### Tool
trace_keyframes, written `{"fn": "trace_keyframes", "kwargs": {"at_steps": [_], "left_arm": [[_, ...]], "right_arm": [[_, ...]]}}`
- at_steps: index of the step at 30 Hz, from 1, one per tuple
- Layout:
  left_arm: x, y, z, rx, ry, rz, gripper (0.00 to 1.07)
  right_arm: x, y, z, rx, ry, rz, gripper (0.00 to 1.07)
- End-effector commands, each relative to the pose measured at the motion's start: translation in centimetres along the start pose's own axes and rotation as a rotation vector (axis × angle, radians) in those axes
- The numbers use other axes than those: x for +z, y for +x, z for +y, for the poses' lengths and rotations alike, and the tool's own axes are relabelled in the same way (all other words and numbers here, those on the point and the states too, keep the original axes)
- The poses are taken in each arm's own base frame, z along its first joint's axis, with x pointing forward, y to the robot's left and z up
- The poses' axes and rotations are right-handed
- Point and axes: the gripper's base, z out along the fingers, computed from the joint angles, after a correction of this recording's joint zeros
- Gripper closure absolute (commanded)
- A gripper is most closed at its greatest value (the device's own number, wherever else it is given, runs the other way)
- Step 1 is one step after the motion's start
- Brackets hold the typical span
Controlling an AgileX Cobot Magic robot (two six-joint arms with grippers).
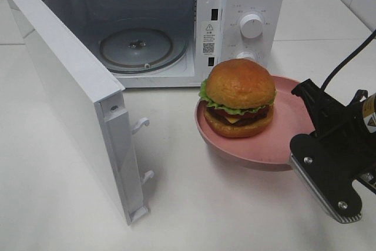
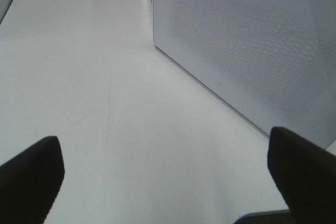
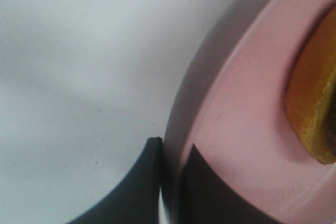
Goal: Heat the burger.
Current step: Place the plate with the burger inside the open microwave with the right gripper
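**Burger (image 1: 239, 99) upright on the plate (image 1: 282, 139), right pincer (image 3: 170, 182) on the rim**

Nearest, my right pincer is clamped on the pink plate's rim, one finger inside the rim and one outside. The burger sits on the plate's far half, away from my grip, just in front of the microwave's (image 1: 247, 4) knobs (image 1: 251, 26). It stands upright: its stack axis is vertical, bun top up. Being round, it points no way sideways. Its lettuce frills out toward the door (image 1: 64, 86). My left pincer (image 2: 165, 174) hangs spread wide, holding nothing, over the table (image 2: 94, 103) beside the door's outer face. Farther back, the door stands swung wide and the glass turntable (image 1: 141, 48) lies in the cavity.
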Motion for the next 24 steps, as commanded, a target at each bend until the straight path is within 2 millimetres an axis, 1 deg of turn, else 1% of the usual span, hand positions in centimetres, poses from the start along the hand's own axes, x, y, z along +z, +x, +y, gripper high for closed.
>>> {"fn": "trace_keyframes", "kwargs": {"at_steps": [1,10,11,14,16,24], "left_arm": [[-0.2,0.0,0.0,-0.004,0.006,-0.027,0.09],[-0.2,0.0,0.0,-0.004,0.006,-0.027,0.09],[-0.2,0.0,0.0,-0.004,0.006,-0.027,0.09],[-0.2,0.0,0.0,-0.004,0.006,-0.027,0.09],[-0.2,0.0,0.0,-0.004,0.006,-0.027,0.09],[-0.2,0.0,0.0,-0.004,0.006,-0.027,0.09]], "right_arm": [[-0.4,-0.1,-0.7,-0.037,0.076,-0.023,1.07],[-0.5,0.2,-1.0,-0.068,0.095,0.008,1.07],[-0.8,0.2,-1.5,-0.050,0.101,0.010,1.07],[-1.1,0.2,-1.8,-0.044,0.104,0.012,1.07],[-2.0,0.3,-3.1,-0.038,0.131,0.014,1.07],[-2.4,0.0,-4.3,-0.010,0.128,-0.022,1.07]]}}
